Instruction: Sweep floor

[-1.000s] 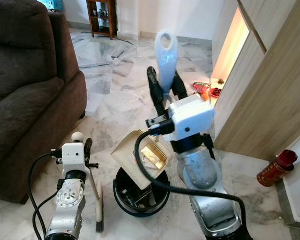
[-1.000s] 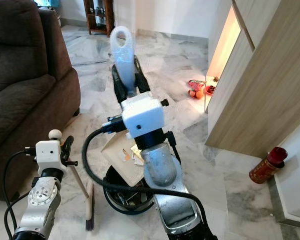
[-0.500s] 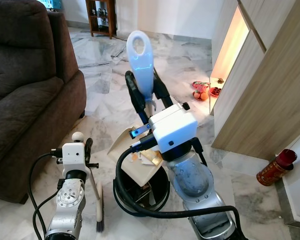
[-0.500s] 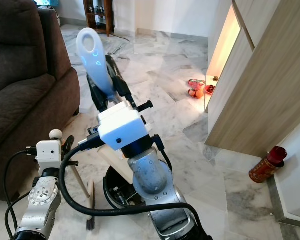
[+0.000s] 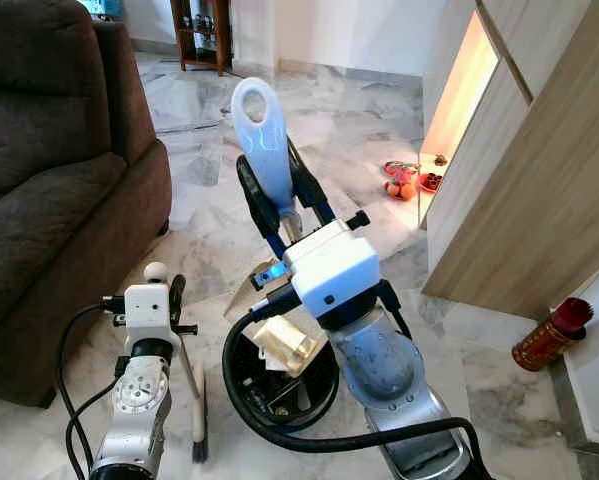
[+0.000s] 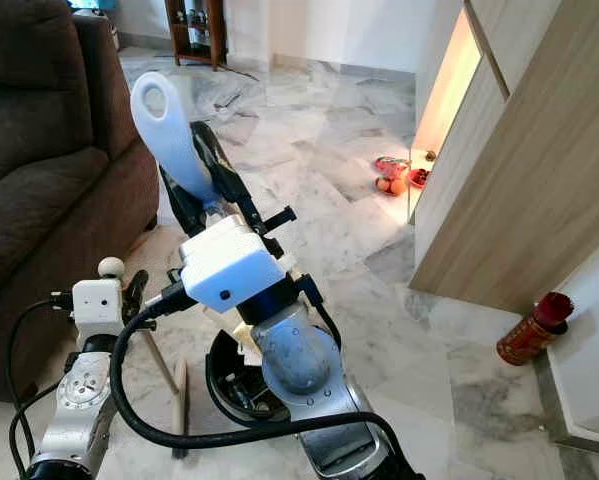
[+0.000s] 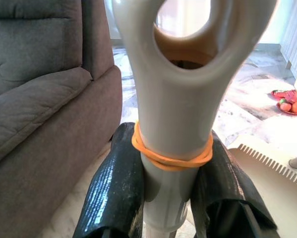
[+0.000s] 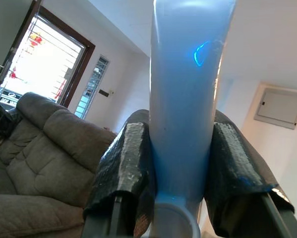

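You see the black round bin (image 5: pixel 279 385) on the marble floor (image 5: pixel 219 170), dark brown fabric sofa (image 5: pixel 49 170) to its left. The beige plastic dustpan (image 5: pixel 279 335) sits tilted over the bin; the cream hand brush (image 5: pixel 196 400) stands left of it, the wooden cabinet wall (image 5: pixel 529 180) right.

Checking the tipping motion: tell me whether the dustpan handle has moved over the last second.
Yes. The dustpan handle in the right gripper has swung toward the sofa, away from the cabinet.

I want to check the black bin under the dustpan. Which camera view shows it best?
The left eye view: the black bin shows its rim and the debris inside, under the dustpan. In the right eye view the right arm covers much of it.
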Tool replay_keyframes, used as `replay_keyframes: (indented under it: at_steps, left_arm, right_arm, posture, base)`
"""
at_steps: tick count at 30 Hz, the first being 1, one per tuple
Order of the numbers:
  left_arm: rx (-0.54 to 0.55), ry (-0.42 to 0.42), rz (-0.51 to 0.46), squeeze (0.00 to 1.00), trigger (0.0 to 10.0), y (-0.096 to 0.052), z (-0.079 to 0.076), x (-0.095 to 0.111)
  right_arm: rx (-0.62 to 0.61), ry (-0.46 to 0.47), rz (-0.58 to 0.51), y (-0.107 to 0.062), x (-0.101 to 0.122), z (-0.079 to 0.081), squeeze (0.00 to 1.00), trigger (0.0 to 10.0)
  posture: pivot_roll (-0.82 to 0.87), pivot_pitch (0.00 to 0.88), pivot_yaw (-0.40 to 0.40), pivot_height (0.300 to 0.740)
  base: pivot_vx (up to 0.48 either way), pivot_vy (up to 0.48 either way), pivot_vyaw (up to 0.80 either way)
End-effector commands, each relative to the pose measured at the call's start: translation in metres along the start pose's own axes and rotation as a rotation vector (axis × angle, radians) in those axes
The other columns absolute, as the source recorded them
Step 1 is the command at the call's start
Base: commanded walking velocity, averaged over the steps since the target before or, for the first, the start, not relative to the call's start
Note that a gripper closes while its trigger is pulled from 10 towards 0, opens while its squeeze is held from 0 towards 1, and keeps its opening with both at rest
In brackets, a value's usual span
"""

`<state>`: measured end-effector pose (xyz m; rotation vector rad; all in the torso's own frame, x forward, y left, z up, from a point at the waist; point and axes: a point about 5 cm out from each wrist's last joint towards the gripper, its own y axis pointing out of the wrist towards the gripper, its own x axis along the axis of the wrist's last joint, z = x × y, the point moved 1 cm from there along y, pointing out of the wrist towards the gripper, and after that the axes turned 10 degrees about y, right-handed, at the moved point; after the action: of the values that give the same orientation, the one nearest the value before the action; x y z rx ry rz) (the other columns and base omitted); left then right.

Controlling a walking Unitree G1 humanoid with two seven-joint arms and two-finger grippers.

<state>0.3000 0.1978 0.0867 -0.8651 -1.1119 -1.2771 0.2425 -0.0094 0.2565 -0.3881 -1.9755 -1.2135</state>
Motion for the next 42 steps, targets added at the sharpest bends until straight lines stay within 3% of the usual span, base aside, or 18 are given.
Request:
replay_keyframes:
  at_steps: [1, 13, 17, 20, 21, 31, 33, 34, 38, 42]
  left_arm:
    - [-0.014, 0.006, -0.047, 0.00, 10.0, 0.004, -0.003, 0.009]
    - [-0.015, 0.006, -0.045, 0.00, 10.0, 0.003, -0.004, 0.009]
    - [-0.014, 0.005, -0.043, 0.00, 10.0, 0.003, -0.004, 0.008]
    - [-0.012, 0.004, -0.042, 0.00, 10.0, 0.003, -0.004, 0.008]
    - [-0.012, 0.003, -0.043, 0.00, 10.0, 0.004, -0.004, 0.008]
    - [-0.007, 0.000, -0.042, 0.00, 10.0, 0.005, -0.004, 0.008]
    - [-0.008, -0.002, -0.042, 0.00, 10.0, 0.005, -0.004, 0.008]
    - [-0.008, -0.005, -0.042, 0.00, 10.0, 0.005, -0.004, 0.008]
    - [-0.011, -0.008, -0.041, 0.00, 10.0, 0.004, -0.005, 0.008]
    - [-0.016, -0.011, -0.040, 0.00, 10.0, 0.004, -0.005, 0.008]
  right_arm:
    - [0.011, -0.034, -0.105, 0.003, 0.020, -0.001, 0.00, 10.0]
    - [-0.010, -0.082, -0.093, 0.003, 0.017, -0.007, 0.00, 10.0]
    - [-0.064, -0.147, -0.068, 0.004, 0.011, -0.017, 0.00, 10.0]
    - [-0.122, -0.205, -0.050, 0.007, 0.007, -0.033, 0.00, 10.0]
    - [-0.166, -0.235, -0.038, 0.010, 0.003, -0.046, 0.00, 10.0]
    - [-0.363, -0.370, 0.059, 0.008, -0.017, -0.093, 0.00, 10.0]
    - [-0.398, -0.384, 0.112, 0.004, -0.030, -0.103, 0.00, 10.0]
    - [-0.447, -0.397, 0.174, -0.003, -0.043, -0.116, 0.00, 10.0]
    - [-0.524, -0.364, 0.259, -0.013, -0.062, -0.132, 0.00, 10.0]
    - [-0.553, -0.397, 0.347, -0.025, -0.082, -0.144, 0.00, 10.0]
  posture:
    - [0.06, 0.062, -0.037, 0.740]
    - [0.06, 0.058, -0.040, 0.740]
    - [0.06, 0.060, -0.041, 0.740]
    - [0.06, 0.061, -0.042, 0.740]
    - [0.06, 0.060, -0.043, 0.740]
    - [0.05, 0.057, -0.048, 0.740]
    - [0.06, 0.056, -0.050, 0.740]
    - [0.06, 0.057, -0.051, 0.740]
    - [0.06, 0.059, -0.053, 0.740]
    - [0.06, 0.062, -0.054, 0.740]
  base:
    - [0.000, 0.000, 0.00]
    - [0.000, 0.000, 0.00]
    - [0.000, 0.000, 0.00]
    - [0.000, 0.000, 0.00]
    - [0.000, 0.000, 0.00]
    - [0.000, 0.000, 0.00]
    - [0.000, 0.000, 0.00]
    - [0.000, 0.000, 0.00]
    - [0.000, 0.000, 0.00]
    - [0.000, 0.000, 0.00]
